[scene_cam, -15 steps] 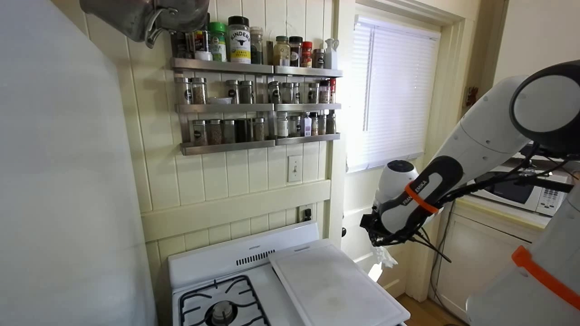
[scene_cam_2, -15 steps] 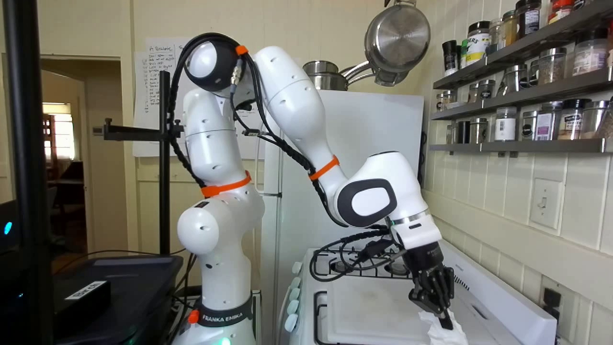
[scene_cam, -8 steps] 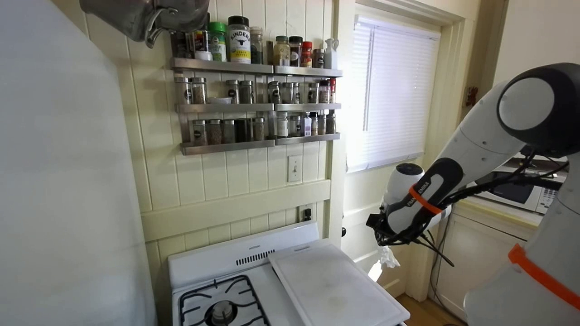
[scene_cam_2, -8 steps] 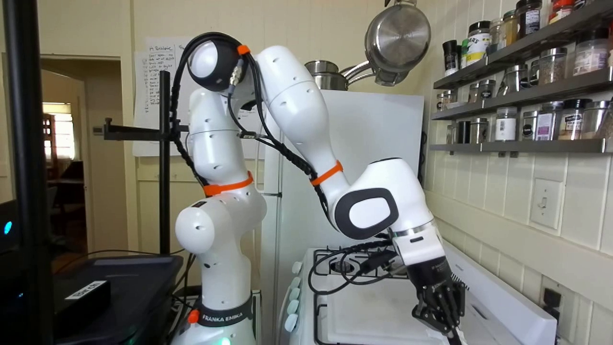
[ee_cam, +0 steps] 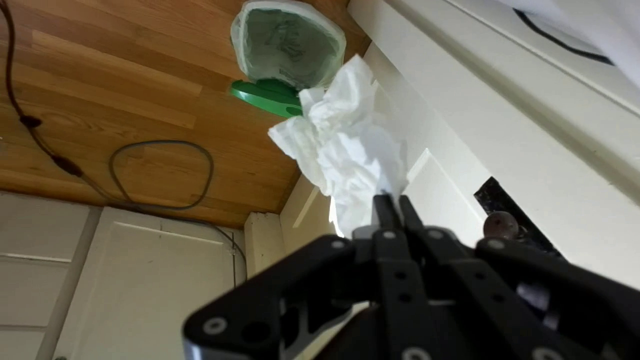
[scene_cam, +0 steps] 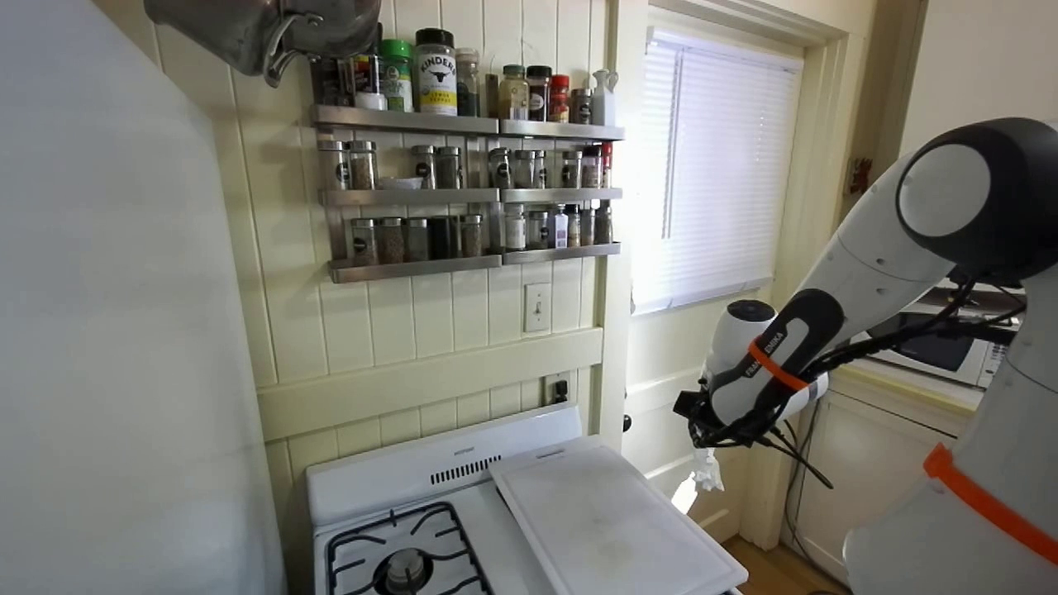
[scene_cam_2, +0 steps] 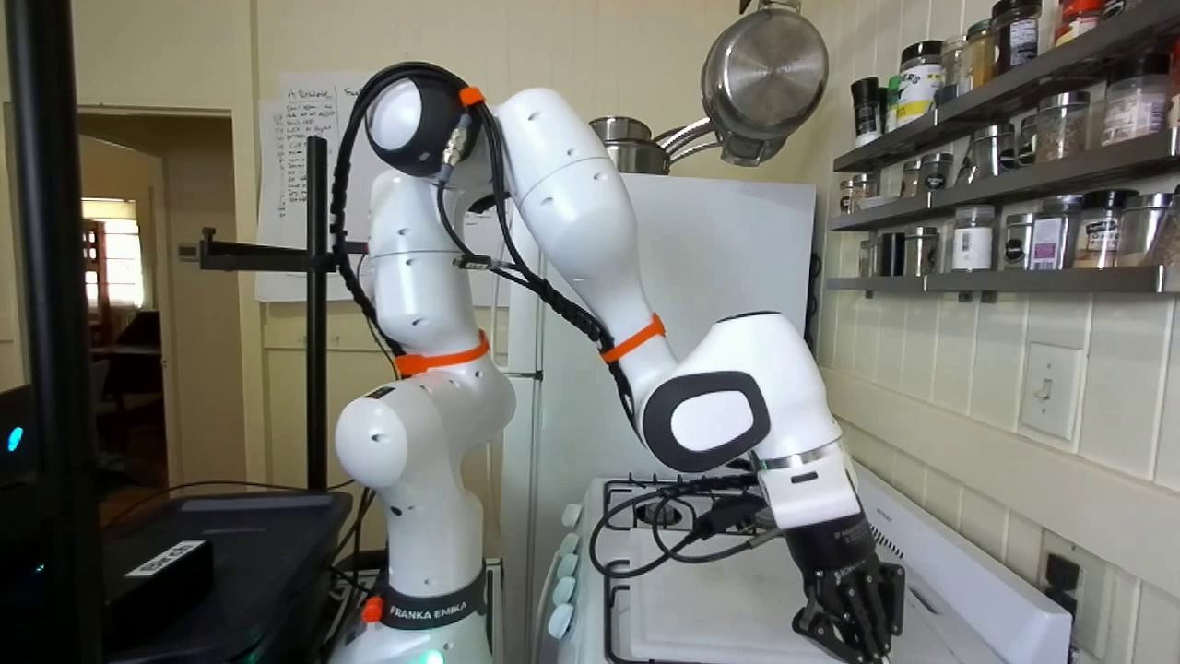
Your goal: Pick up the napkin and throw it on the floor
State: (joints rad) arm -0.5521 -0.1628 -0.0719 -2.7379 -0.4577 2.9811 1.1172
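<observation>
The napkin [ee_cam: 345,135] is a crumpled white paper wad hanging from the fingertips in the wrist view. My gripper [ee_cam: 393,200] is shut on one end of it. The wad also shows below the wrist in an exterior view [scene_cam: 707,473], in the air in front of the door and past the stove's edge. In an exterior view my gripper [scene_cam_2: 865,646] points down at the bottom edge, and the napkin is almost wholly out of frame there. The floor [ee_cam: 145,105] is brown wood, well below the napkin; a small strip of floor [scene_cam: 769,566] shows in an exterior view.
A lined bin [ee_cam: 300,55] and a green object [ee_cam: 267,97] are on the floor, close to the napkin in the wrist view. A cable loop [ee_cam: 160,142] lies there too. The stove holds a white board [scene_cam: 612,521]. A door with a knob [ee_cam: 500,225] stands close by.
My arm has lowered and shifted away from the stove, with the napkin still held. The napkin has dropped nearly out of the bottom of an exterior view. The gripper has stayed shut.
</observation>
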